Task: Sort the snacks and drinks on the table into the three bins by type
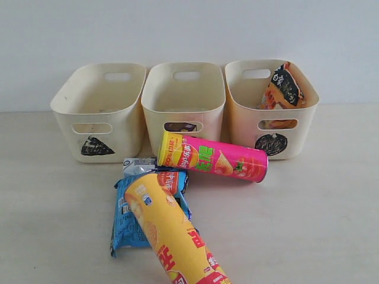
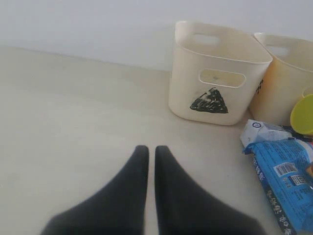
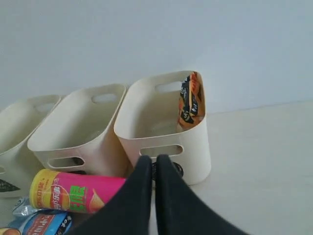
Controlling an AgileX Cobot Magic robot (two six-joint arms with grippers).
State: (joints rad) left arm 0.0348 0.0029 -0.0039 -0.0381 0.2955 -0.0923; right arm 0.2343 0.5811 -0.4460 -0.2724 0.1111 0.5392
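Observation:
Three cream bins stand in a row at the back of the table (image 1: 320, 195): a triangle bin (image 1: 98, 112), a middle bin (image 1: 185, 97) and a circle bin (image 1: 249, 118). An orange-black bag (image 1: 283, 89) leans inside the circle bin. In front lie a pink chip tube (image 1: 213, 157), a yellow chip tube (image 1: 172, 234), a blue bag (image 1: 127, 222) and a white-and-blue drink carton (image 1: 137, 165). My left gripper (image 2: 147, 149) is shut and empty over bare table, short of the triangle bin (image 2: 220, 73). My right gripper (image 3: 153, 159) is shut and empty before the circle bin (image 3: 195, 142), beside the pink tube (image 3: 73, 191).
The yellow tube lies across the blue bag, and the carton is tucked between the bag and the pink tube. A pale wall rises behind the bins. Neither arm shows in the exterior view.

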